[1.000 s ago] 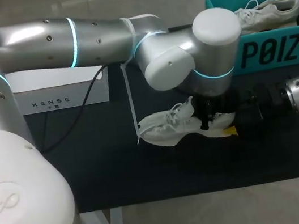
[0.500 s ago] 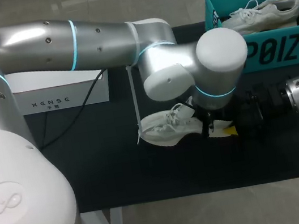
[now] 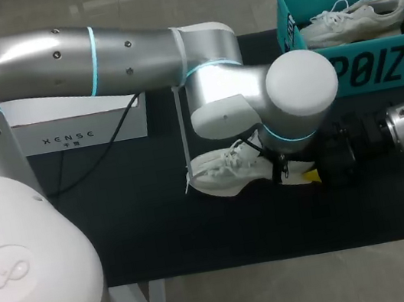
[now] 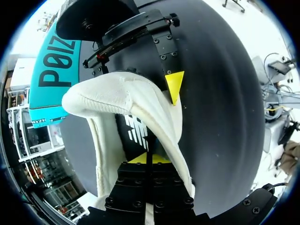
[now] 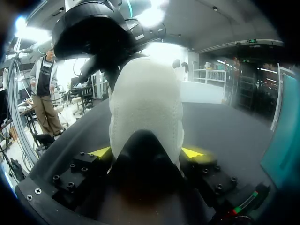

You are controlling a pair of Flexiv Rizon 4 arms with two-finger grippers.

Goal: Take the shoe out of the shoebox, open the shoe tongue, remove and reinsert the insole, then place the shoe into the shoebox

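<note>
Shoe (image 3: 225,174), white and laced, stands on its sole on the black table (image 3: 144,222) at the middle of the head view, toe toward the left. Its heel end is hidden under the left arm's big wrist joint. That arm comes in from the upper left, runs across the frame and bends down over the shoe, so the left gripper can be only partly made out from above.

In the left wrist view the left gripper (image 4: 146,159) sits inside the shoe's (image 4: 117,93) opening. Its yellow tips are pressed together over the dark insole (image 4: 136,136); whether they pinch anything cannot be seen.

The right arm enters low at the right edge, lying nearly level. The right gripper (image 3: 311,174) is clamped on the heel: in its own view the right gripper (image 5: 146,152) has one yellow tip on each side of the shoe (image 5: 145,108).

Farther back, at the upper right, the teal shoebox (image 3: 374,68) stands open, cut off by the frame edge, with a second pale shoe (image 3: 354,17) lying inside. A white box (image 3: 78,129) with a black cable (image 3: 118,134) sits at the left.
</note>
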